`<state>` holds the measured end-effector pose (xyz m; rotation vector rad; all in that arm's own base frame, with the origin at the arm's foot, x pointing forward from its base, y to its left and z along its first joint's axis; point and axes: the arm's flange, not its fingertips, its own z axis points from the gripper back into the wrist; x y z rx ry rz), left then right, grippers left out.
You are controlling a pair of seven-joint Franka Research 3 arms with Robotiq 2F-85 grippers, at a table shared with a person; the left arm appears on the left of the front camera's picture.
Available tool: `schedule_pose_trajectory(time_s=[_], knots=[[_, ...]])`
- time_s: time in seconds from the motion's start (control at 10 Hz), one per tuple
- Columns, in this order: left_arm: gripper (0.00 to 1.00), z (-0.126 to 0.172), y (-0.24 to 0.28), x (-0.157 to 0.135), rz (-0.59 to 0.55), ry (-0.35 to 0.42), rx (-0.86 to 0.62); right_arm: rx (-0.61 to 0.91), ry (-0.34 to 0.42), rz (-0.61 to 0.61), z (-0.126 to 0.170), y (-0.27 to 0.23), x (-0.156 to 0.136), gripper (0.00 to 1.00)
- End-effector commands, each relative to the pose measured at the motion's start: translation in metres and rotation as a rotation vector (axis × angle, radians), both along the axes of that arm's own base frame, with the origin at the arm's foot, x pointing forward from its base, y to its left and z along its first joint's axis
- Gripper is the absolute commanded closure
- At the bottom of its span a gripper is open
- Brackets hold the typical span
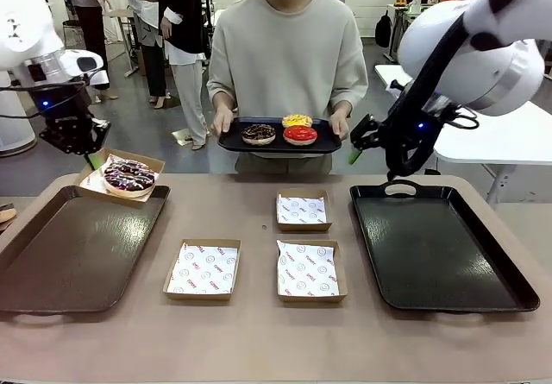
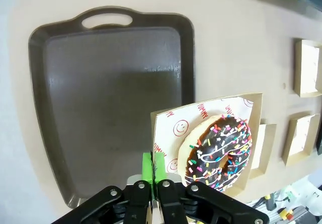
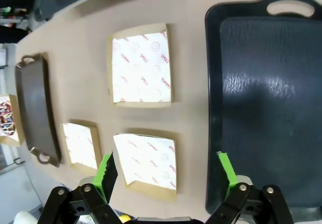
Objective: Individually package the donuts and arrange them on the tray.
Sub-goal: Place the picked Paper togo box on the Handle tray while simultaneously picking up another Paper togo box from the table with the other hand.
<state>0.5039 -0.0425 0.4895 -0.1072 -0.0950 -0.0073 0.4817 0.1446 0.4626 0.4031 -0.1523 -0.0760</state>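
A chocolate donut with coloured sprinkles (image 1: 129,175) (image 2: 219,151) lies in a cardboard box (image 1: 153,161) (image 2: 211,113). My left gripper (image 1: 90,154) (image 2: 152,169) is shut on the box's edge and holds it tilted above the far corner of the left tray (image 1: 78,254) (image 2: 110,83). The person across the table holds a small black tray (image 1: 233,142) with a dark chocolate donut (image 1: 258,133), a red donut (image 1: 300,134) and a yellow donut (image 1: 297,121). My right gripper (image 1: 358,147) (image 3: 166,169) hangs open and empty above the table beside the right tray (image 1: 440,254) (image 3: 271,98).
Three open paper-lined boxes lie in the middle of the table: one far (image 1: 304,211) (image 3: 142,65), one near left (image 1: 203,269) (image 3: 80,143), one near right (image 1: 310,269) (image 3: 148,163). Both big trays are bare inside. People stand in the background.
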Motion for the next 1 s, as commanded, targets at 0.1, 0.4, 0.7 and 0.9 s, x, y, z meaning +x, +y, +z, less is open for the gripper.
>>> schedule_pose_trajectory(time_s=[0.1, 0.4, 0.7, 0.9], knots=[[0.99, -0.0081, 0.0104, -0.0084, -0.033, -0.018, -0.017, -0.026, 0.022, -0.010, -0.0101, 0.0080, 0.0064, 0.00], [0.99, -0.0084, 0.0099, -0.0049, -0.011, 0.003, 0.002, -0.015, 0.020, 0.012, -0.0101, 0.0084, 0.0003, 0.00], [0.99, -0.0084, 0.0099, -0.0049, -0.011, 0.003, 0.002, -0.015, 0.020, 0.012, -0.0101, 0.0084, 0.0003, 0.00], [0.99, -0.0084, 0.0099, -0.0049, -0.011, 0.003, 0.002, -0.015, 0.020, 0.012, -0.0101, 0.0084, 0.0003, 0.00]])
